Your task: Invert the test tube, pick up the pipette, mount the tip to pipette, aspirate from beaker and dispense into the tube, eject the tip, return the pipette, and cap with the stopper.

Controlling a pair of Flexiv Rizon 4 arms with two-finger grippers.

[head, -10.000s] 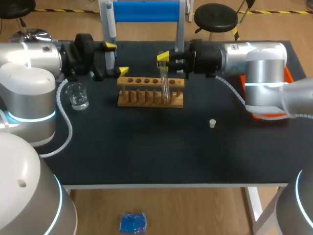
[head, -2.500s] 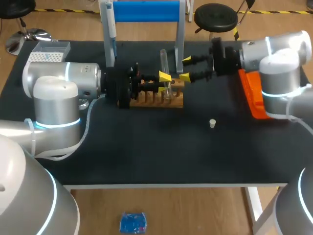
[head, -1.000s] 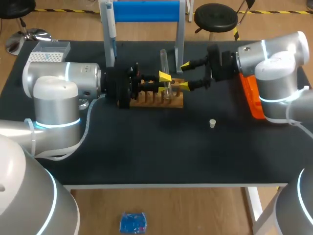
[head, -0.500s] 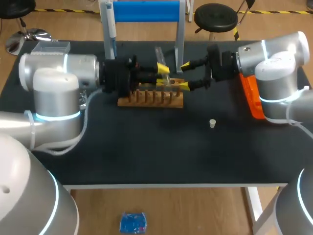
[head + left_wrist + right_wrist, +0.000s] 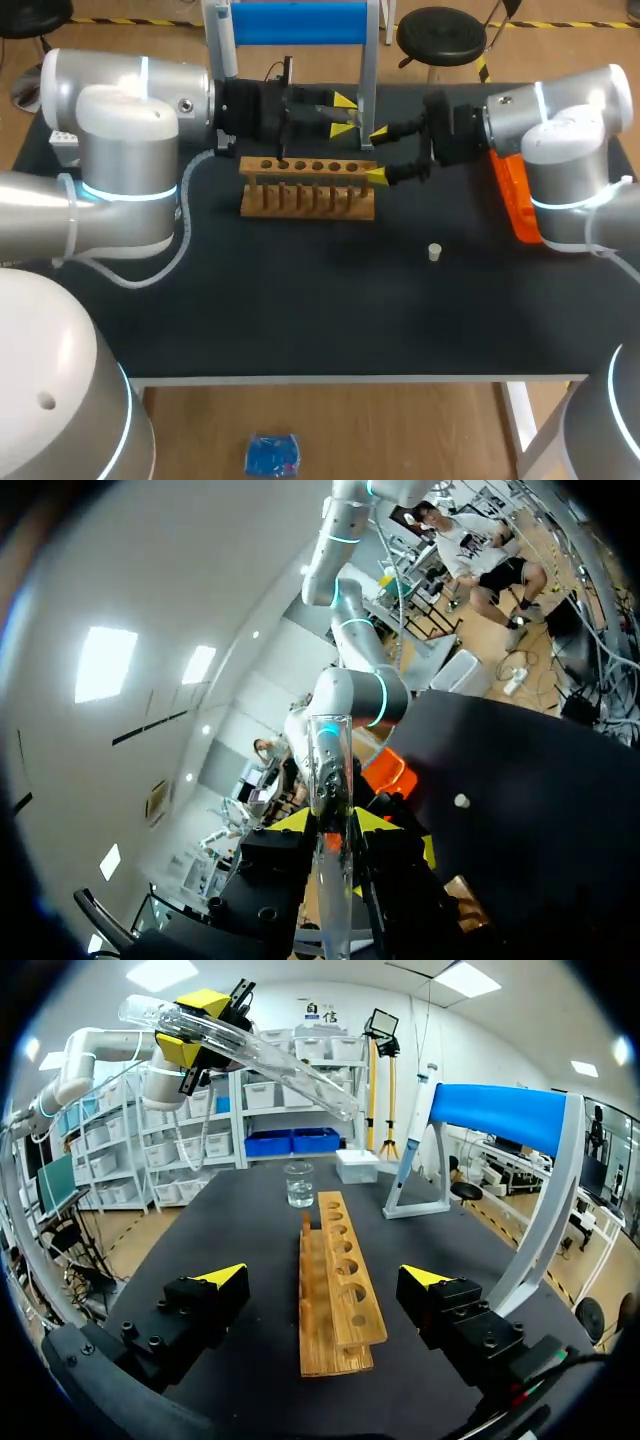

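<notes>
While left gripper [image 5: 343,113] pinches clear cylindrical tube [image 5: 285,1068], holed wooden rack [image 5: 308,192]

Item count on the desk [image 5: 300,300]:

- Test tube [image 5: 270,1060]: one
- Wooden test tube rack [image 5: 308,195]: one, with a single row of holes along its top
- Glass beaker [image 5: 298,1184]: one
- Stopper [image 5: 433,252]: one, small and white
- Pipette [image 5: 405,1172]: one
- Blue pipette stand [image 5: 300,22]: one, on two uprights
- White tip box [image 5: 357,1166]: one
- Orange container [image 5: 512,205]: one

Robot hardware:

- Arms: two, the left arm [image 5: 120,130] and the right arm [image 5: 560,130]
- Pincers: two, the left pincer [image 5: 345,113] and the right pincer [image 5: 379,154]
- Fingers per pincer: two, each with a yellow tip, four tips in all
</notes>
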